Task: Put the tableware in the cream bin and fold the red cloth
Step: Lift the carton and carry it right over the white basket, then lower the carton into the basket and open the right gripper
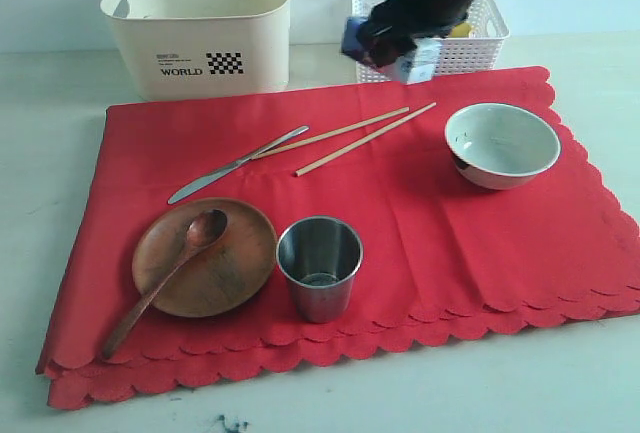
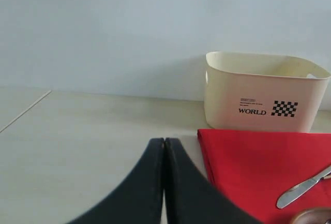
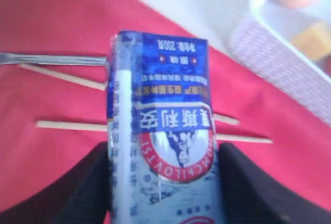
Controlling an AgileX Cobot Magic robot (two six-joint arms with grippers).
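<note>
— One red cloth (image 1: 420,223), one cream bin (image 1: 200,28), one white lattice basket (image 1: 470,48). And the smaller things?

— One wooden plate (image 1: 230,268), one white bowl (image 1: 502,145), one steel cup (image 1: 319,265), one wooden spoon (image 1: 165,281), one knife (image 1: 235,165), two chopsticks (image 1: 350,133), one milk carton (image 1: 418,61).

— Where does the tableware lie?

— All on the cloth, none in the bin. The spoon's head rests on the plate and its handle runs out past the rim toward the near left corner. The cup stands upright just beside the plate. The knife and chopsticks lie slantwise nearer the bin, with one end of the knife close against a chopstick. The bowl stands well apart on the right.

— Edges and room?

— The cloth is spread on the bench (image 1: 60,133). It is scalloped, and two scalloped edges show one over the other along the near side. The bin, cream with rounded corners, a handle cutout and black "WORLD" lettering, stands just beyond the far left edge. Bare red lies between cup and bowl, and bare bench lies to the left and in front.

— The tools?

— The right tool (image 3: 164,177) is grasping the carton by its sides, at the cloth's far edge before the basket. The left tool (image 2: 164,182) is clenched on nothing, over bare bench off the cloth's left edge.
</note>
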